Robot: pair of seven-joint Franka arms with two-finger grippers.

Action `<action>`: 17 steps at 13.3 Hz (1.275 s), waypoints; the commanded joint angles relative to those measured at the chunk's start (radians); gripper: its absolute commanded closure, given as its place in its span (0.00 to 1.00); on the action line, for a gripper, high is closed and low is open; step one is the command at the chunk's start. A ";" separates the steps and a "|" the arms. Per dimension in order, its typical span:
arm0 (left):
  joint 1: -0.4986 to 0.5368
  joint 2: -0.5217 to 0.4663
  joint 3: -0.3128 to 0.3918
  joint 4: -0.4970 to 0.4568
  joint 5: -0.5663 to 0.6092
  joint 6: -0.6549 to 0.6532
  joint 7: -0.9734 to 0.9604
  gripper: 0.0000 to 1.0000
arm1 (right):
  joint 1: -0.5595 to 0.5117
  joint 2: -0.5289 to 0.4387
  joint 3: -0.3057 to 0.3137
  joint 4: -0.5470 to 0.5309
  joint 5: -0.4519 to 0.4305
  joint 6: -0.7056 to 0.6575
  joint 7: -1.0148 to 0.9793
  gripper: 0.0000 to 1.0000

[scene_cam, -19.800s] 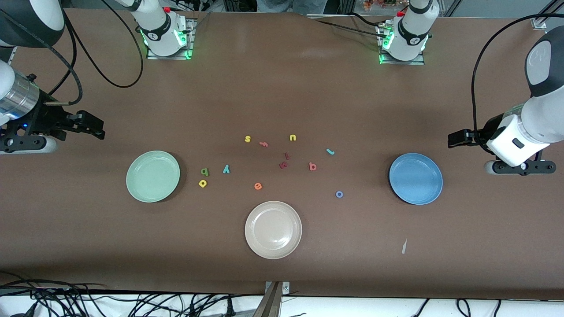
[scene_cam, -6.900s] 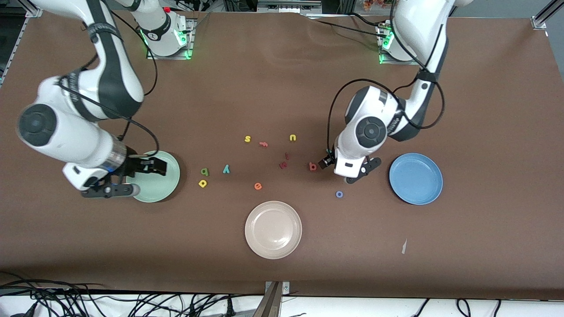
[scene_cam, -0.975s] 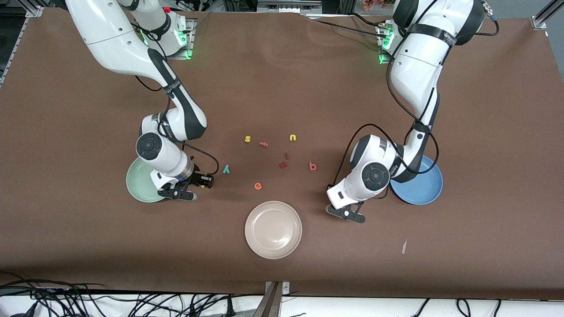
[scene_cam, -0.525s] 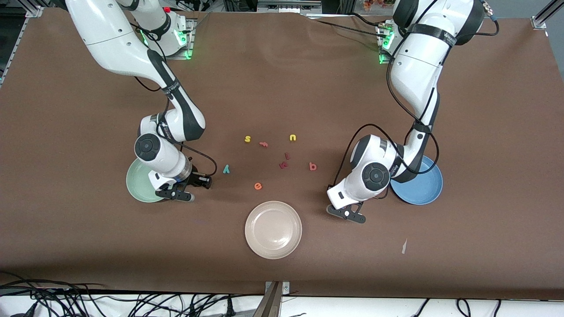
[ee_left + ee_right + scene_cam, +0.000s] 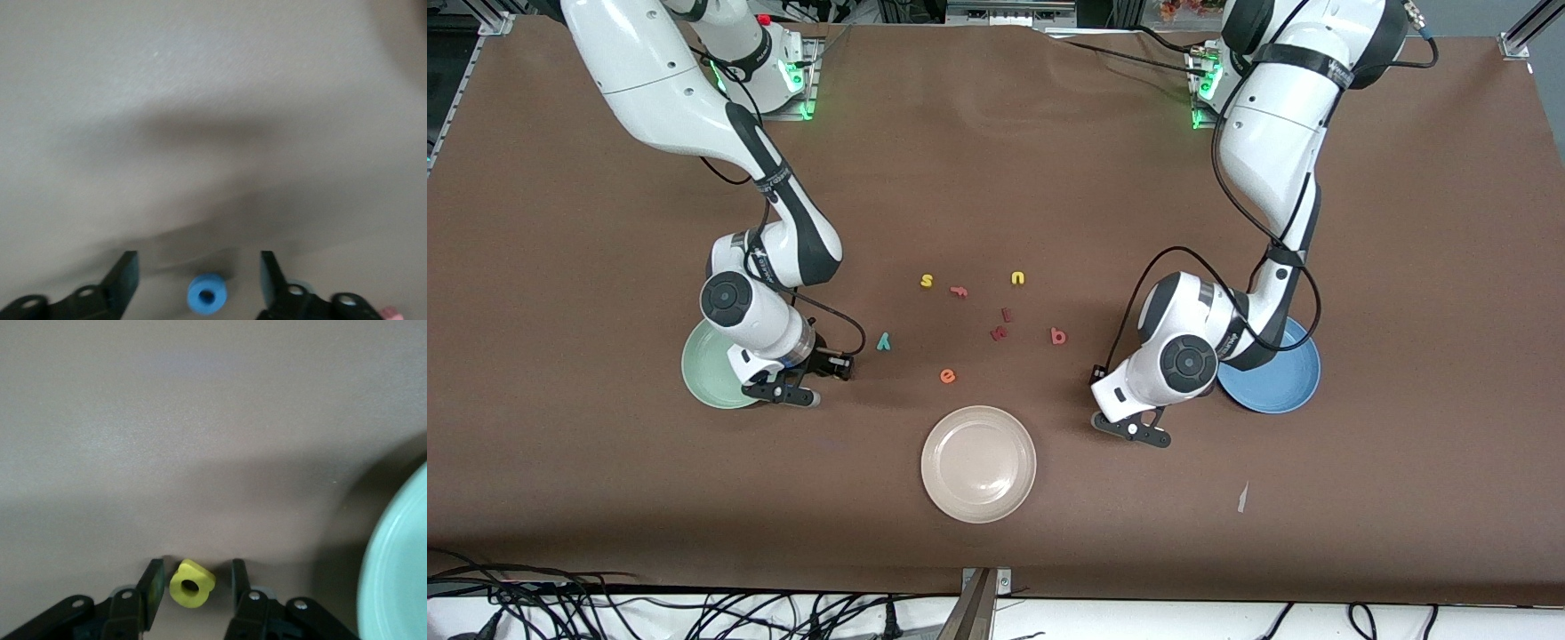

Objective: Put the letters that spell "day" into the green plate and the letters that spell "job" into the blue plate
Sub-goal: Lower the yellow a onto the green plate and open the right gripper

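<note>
Left hand (image 5: 199,267), wide open and holding nothing, straddled the o (image 5: 206,293) on the table, below mid-frame in front view: centre before closing. Right hand (image 5: 197,577) bracketed the yellow letter (image 5: 191,585); grip impossible to tell

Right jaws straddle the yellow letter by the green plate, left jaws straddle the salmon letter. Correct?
No. The left gripper has its jaws either side of the blue ring "o", as the left wrist view shows; the salmon letter lies apart, untouched. The rest holds.
</note>
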 commanded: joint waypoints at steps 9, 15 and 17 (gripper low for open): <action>-0.023 -0.159 0.000 -0.294 0.017 0.163 -0.040 0.13 | 0.021 0.019 -0.008 -0.012 0.000 0.003 0.013 0.71; -0.045 -0.156 0.000 -0.303 0.042 0.171 -0.074 0.31 | 0.008 -0.028 -0.008 -0.012 -0.003 -0.027 -0.036 0.79; -0.045 -0.153 0.000 -0.302 0.067 0.182 -0.080 0.33 | -0.027 -0.082 -0.006 -0.012 -0.003 -0.107 -0.100 0.79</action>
